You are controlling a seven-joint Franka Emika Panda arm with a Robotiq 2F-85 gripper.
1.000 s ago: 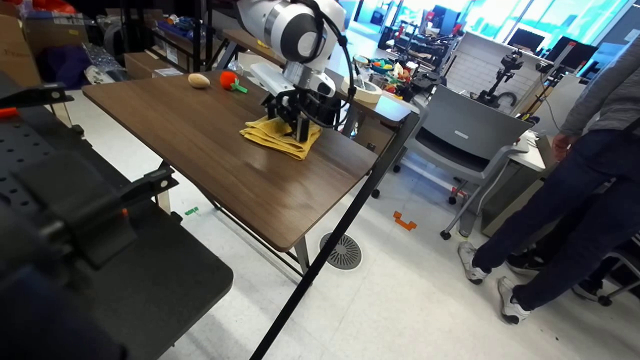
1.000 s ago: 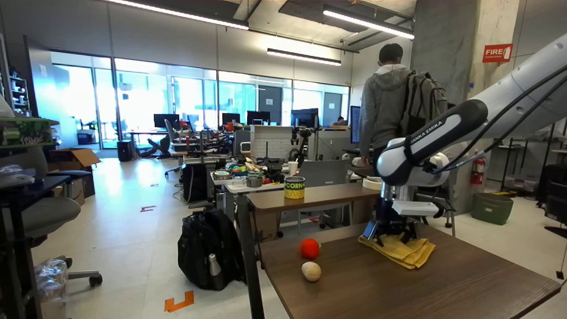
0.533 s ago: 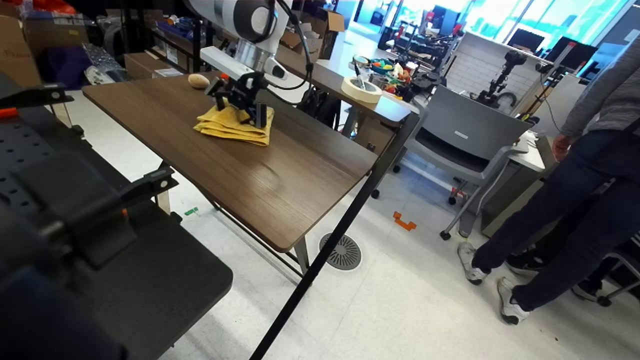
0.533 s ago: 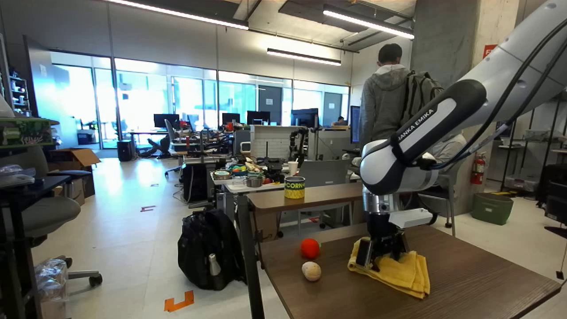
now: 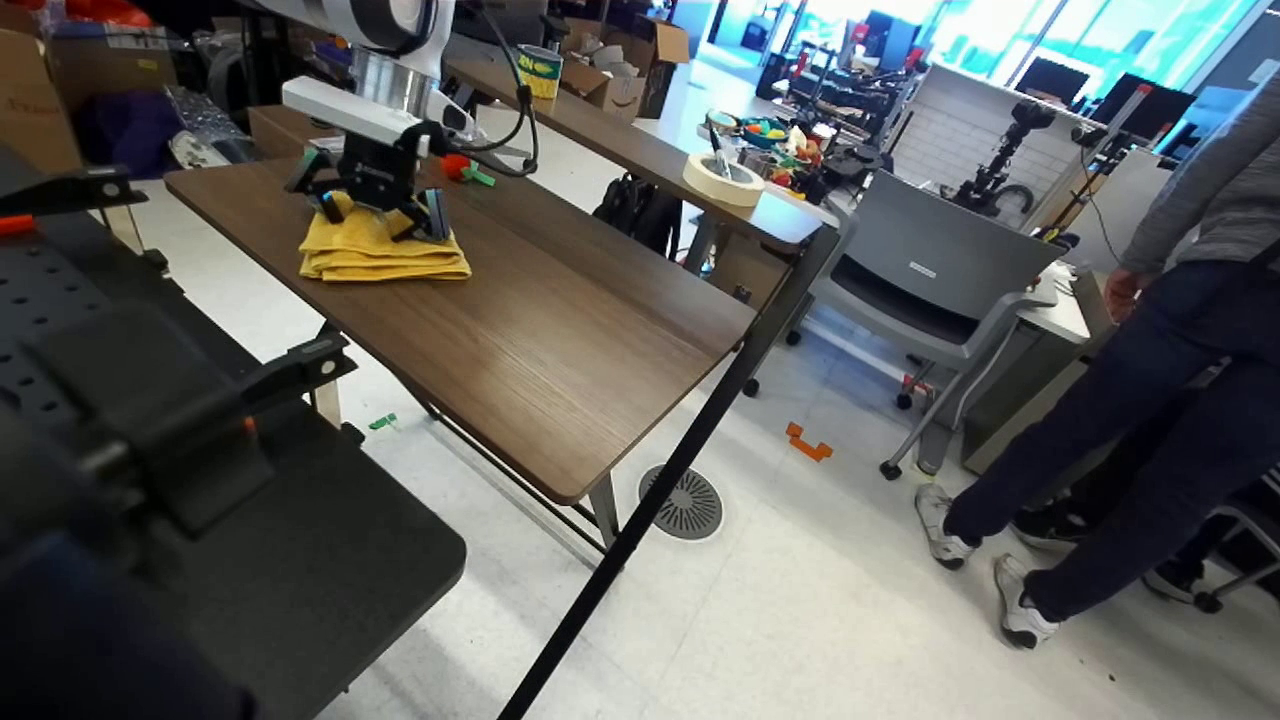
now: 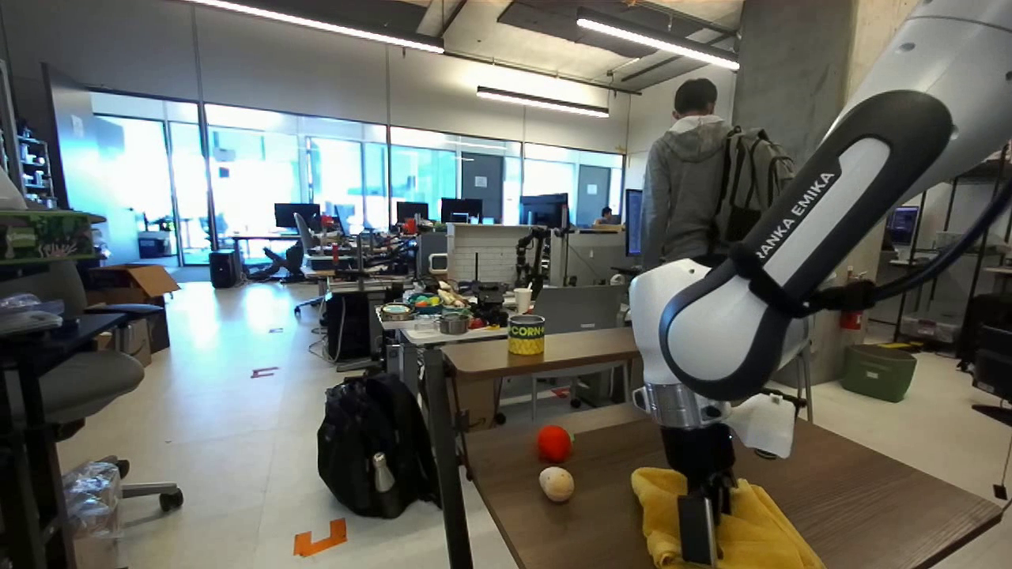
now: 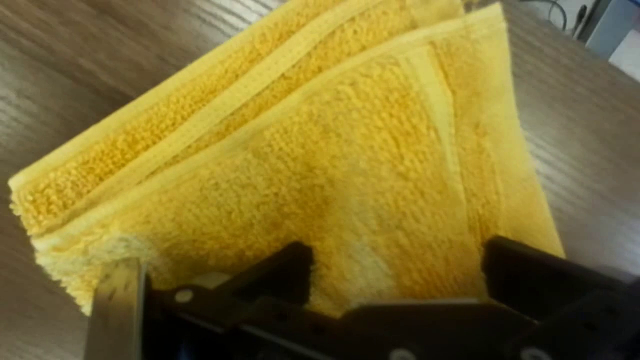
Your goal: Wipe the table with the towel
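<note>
The yellow folded towel [image 5: 385,262] lies flat on the dark wood-grain table [image 5: 540,350], near its long edge beside the black cart. From above, my gripper [image 5: 385,222] presses down on the cloth, its jaws spread wide. In the wrist view, both dark fingers [image 7: 292,270] stand well apart over the towel [image 7: 350,150], with flat cloth and no pinched fold between them. A finger [image 6: 697,529] rests against the towel [image 6: 771,541] in an exterior view, where the frame's bottom edge cuts off part of the cloth.
A red ball [image 6: 554,444] and a beige egg-shaped ball [image 6: 556,484] sit on the table near its end. Behind runs a raised shelf with a corn can [image 6: 526,335] and a tape roll [image 5: 724,180]. A black cart [image 5: 350,590] stands alongside.
With jaws spread throughout, my gripper has slid the towel across the table, away from the shelf side and toward the cart-side edge. The towel has turned somewhat. Both balls stayed in place.
</note>
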